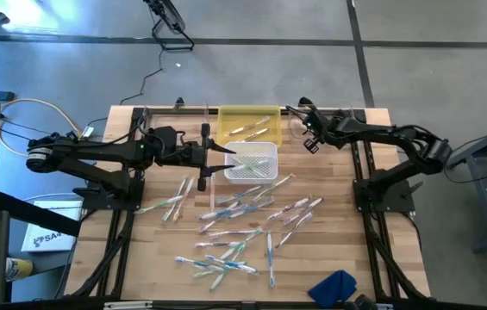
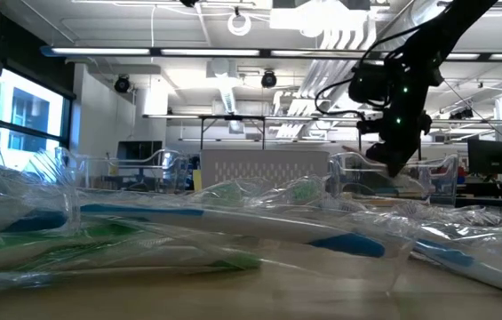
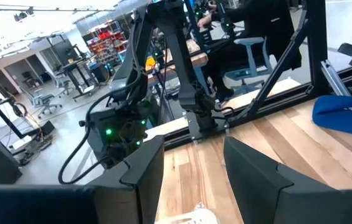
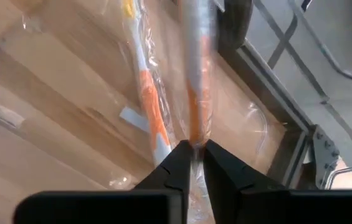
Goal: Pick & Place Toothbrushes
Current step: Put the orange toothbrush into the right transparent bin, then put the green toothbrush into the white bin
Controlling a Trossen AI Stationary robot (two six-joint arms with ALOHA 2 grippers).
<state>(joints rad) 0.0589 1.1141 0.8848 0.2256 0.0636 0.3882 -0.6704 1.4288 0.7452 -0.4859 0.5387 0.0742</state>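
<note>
Many wrapped toothbrushes (image 1: 234, 226) lie scattered on the wooden table, and they fill the foreground of the low view (image 2: 233, 233). Some lie in a yellow basket (image 1: 249, 125), and one with green on it in a white basket (image 1: 252, 164). My left gripper (image 1: 223, 153) is open and empty at the white basket's left edge; its fingers (image 3: 263, 180) show apart. My right gripper (image 1: 302, 119) is right of the yellow basket, shut on a toothbrush with orange on it (image 4: 194, 74). Below it a second orange toothbrush (image 4: 147, 99) lies in a clear tray (image 4: 51, 118). My right gripper pinches the wrapped toothbrush between its two fingertips at the orange part of the handle (image 4: 194, 127). The toothbrush lies across the fingers, at an angle to them, clear of the tray below.
A blue cloth (image 1: 336, 285) lies at the table's near right corner and also shows in the left wrist view (image 3: 344, 115). The arms' frames stand along the left and right table edges. Bare wood lies left of the scattered pile.
</note>
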